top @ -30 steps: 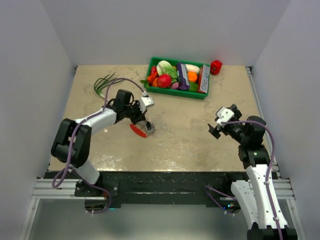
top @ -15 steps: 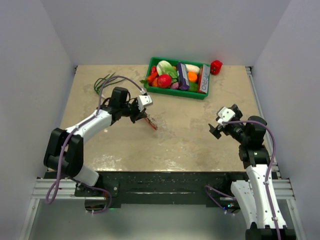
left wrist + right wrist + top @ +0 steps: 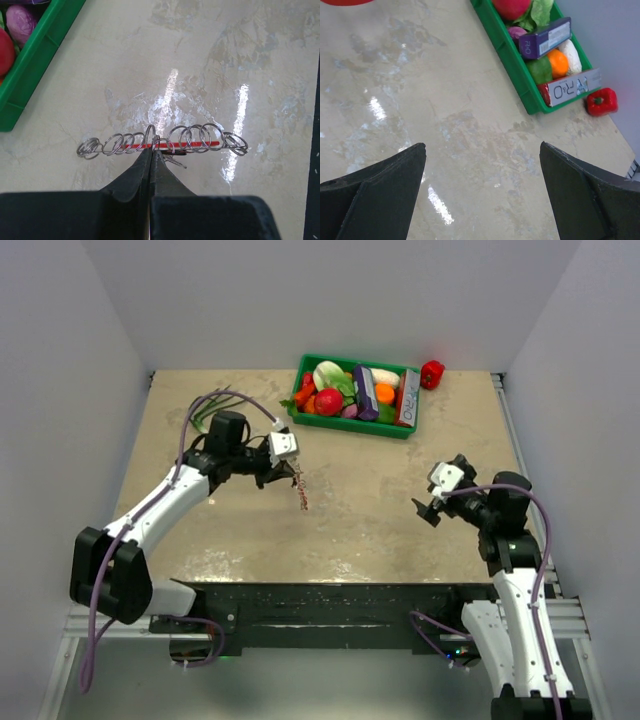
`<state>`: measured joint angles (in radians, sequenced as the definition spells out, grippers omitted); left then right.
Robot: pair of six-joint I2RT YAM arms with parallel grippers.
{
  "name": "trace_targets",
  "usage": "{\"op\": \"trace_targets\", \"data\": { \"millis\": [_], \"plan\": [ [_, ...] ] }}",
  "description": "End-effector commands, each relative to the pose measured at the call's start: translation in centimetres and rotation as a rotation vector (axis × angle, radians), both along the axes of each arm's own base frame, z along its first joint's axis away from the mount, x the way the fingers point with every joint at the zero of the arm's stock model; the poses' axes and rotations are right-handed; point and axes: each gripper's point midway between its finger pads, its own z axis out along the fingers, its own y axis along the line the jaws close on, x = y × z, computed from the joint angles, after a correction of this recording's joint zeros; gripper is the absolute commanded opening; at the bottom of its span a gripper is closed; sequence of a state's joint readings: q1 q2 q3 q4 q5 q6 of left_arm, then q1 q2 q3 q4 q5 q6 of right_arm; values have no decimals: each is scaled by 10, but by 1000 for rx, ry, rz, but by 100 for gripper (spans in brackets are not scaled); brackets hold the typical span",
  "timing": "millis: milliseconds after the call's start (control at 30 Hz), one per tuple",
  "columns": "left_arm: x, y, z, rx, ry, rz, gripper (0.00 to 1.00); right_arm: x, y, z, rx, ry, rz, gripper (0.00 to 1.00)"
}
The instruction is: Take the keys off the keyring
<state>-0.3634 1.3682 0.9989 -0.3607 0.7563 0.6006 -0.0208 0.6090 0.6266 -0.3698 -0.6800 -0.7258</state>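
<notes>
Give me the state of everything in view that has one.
left gripper, shut on the keyring
keyring, pinched mid-length, loops strung out sideways
red tag, behind the loops
right gripper, open, empty
green bin, filled, upright
red pepper, outside the green bin

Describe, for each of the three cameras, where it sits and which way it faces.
Top external: above and behind the bases, facing down on the table; shows the left arm, right arm, left pincer, right pincer.
Left wrist: on the left arm, facing along the shut left pincer at the keyring it grips.
Right wrist: on the right arm, facing the table between the open right pincer's fingers.
Shared: green tray appears in all three.
</notes>
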Motion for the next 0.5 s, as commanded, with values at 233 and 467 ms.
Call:
{"op": "trace_targets", "data": {
  "millis": [233, 467],
  "plan": [
    [-33, -8, 47, -111, -111, -122, 0, -11, 43, 82, 79, -66, 304, 98],
    [-40, -15, 58, -130, -102, -213, 0, 15, 86, 115, 147, -44, 301, 95]
  ]
}}
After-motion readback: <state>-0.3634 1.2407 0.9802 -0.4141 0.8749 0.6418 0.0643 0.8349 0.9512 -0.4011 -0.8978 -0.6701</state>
